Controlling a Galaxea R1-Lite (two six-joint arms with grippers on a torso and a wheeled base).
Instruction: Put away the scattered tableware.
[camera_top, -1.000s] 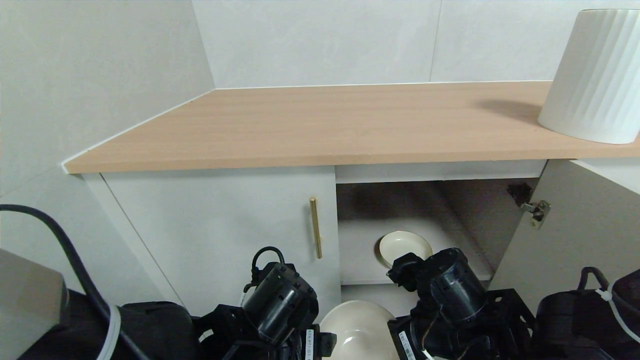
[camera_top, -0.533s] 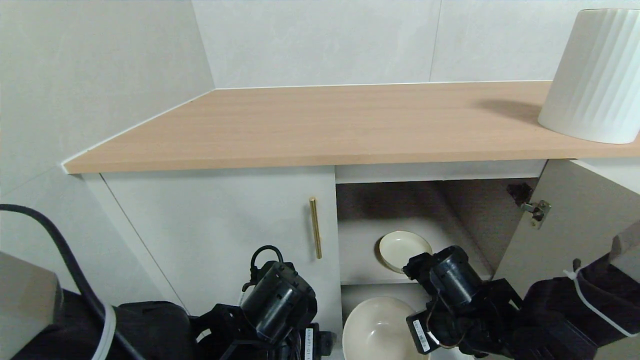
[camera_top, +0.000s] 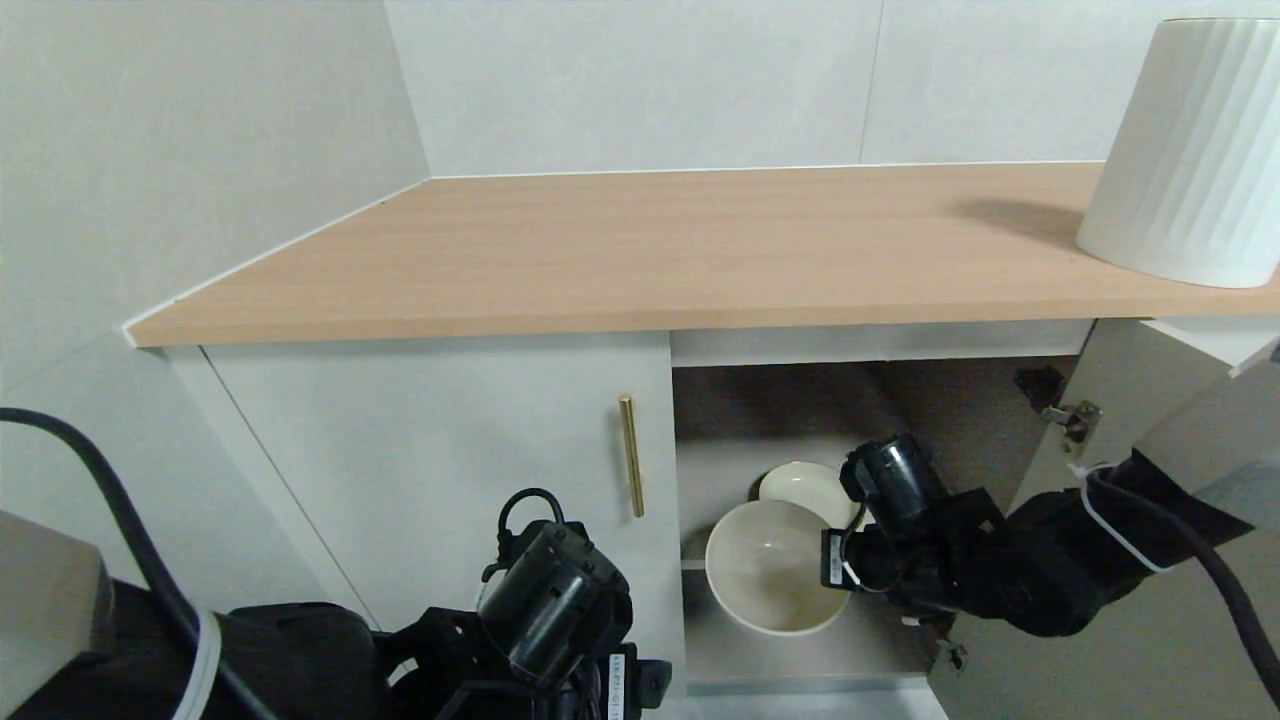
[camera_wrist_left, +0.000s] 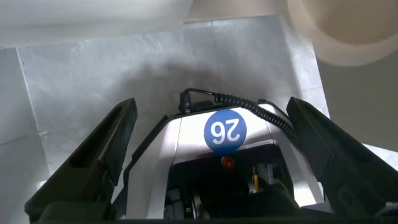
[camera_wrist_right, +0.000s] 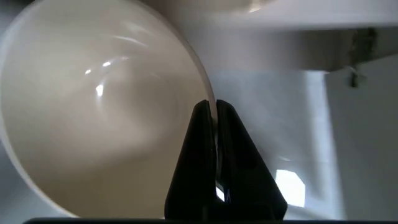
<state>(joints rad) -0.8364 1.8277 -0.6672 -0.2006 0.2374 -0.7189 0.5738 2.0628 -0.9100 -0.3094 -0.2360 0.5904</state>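
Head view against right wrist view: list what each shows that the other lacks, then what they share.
Head view adds the wooden countertop, the white ribbed container standing on it, and the gold handle of the closed cabinet door. Right wrist view adds the right gripper shut on the rim of the bowl, one finger inside, one outside. Both show the bowl and the open door's hinge.

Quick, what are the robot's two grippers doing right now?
Left gripper: open, holding nothing.
Right gripper: closed on the rim of the cream bowl.
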